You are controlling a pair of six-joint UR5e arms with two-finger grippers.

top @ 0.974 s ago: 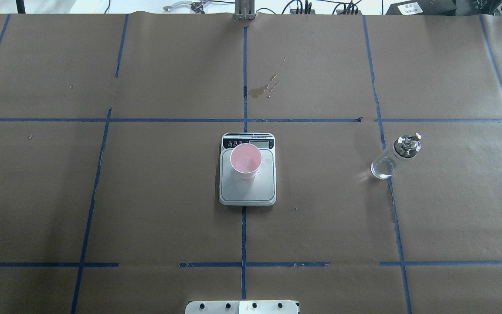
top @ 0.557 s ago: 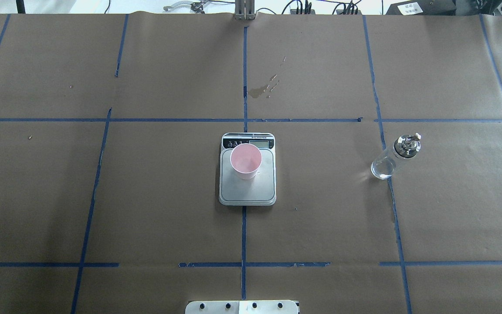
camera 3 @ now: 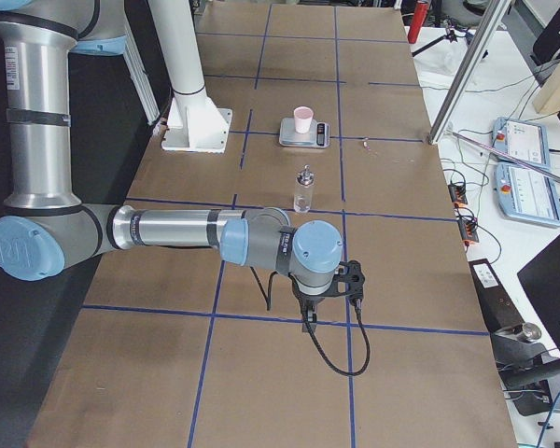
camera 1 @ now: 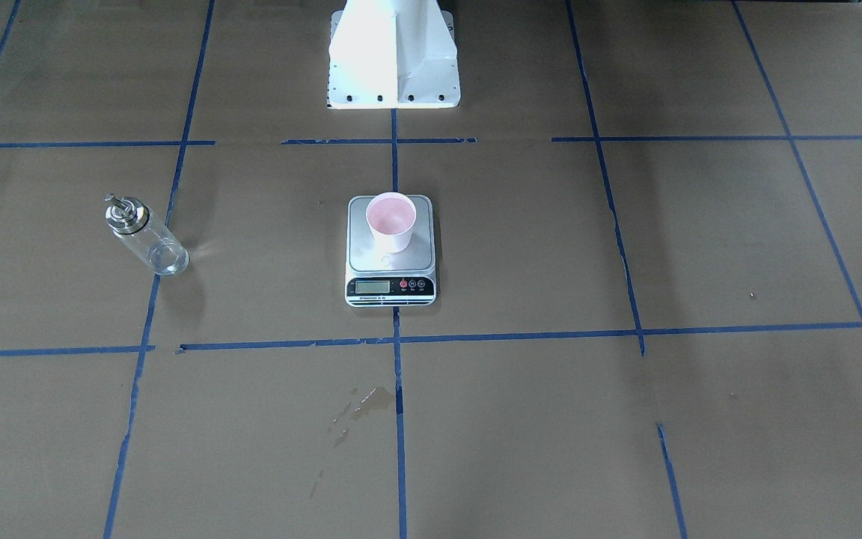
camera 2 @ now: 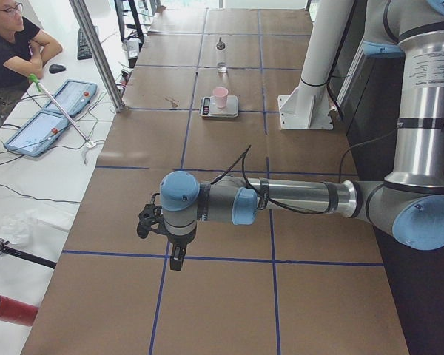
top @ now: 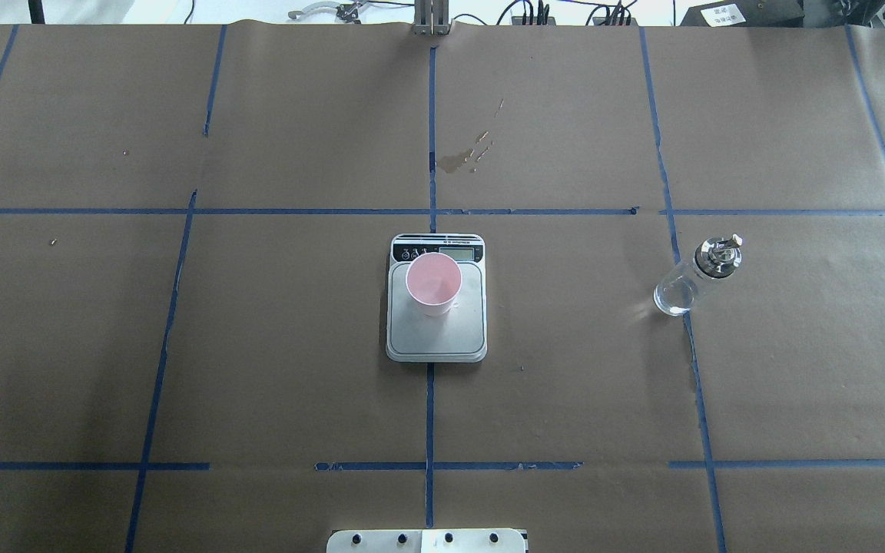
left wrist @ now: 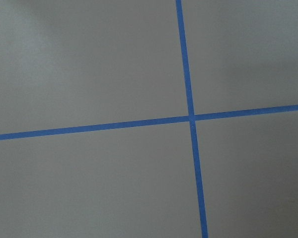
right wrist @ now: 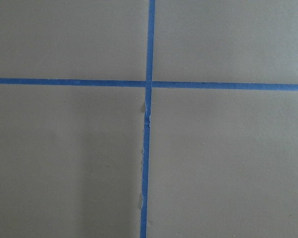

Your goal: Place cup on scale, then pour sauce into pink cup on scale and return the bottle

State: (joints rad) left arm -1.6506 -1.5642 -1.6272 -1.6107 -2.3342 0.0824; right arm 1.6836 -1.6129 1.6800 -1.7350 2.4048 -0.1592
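Currently the bottle stands upright, right of centre in the overhead frame, nearer the right end effector than the left end effector; whether either is open or closed cannot be told.

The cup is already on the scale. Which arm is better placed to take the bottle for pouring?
Probably the right. The bottle stands on the robot's right of the scale, and the right end effector hangs over that side of the table; the left end effector is at the opposite end.
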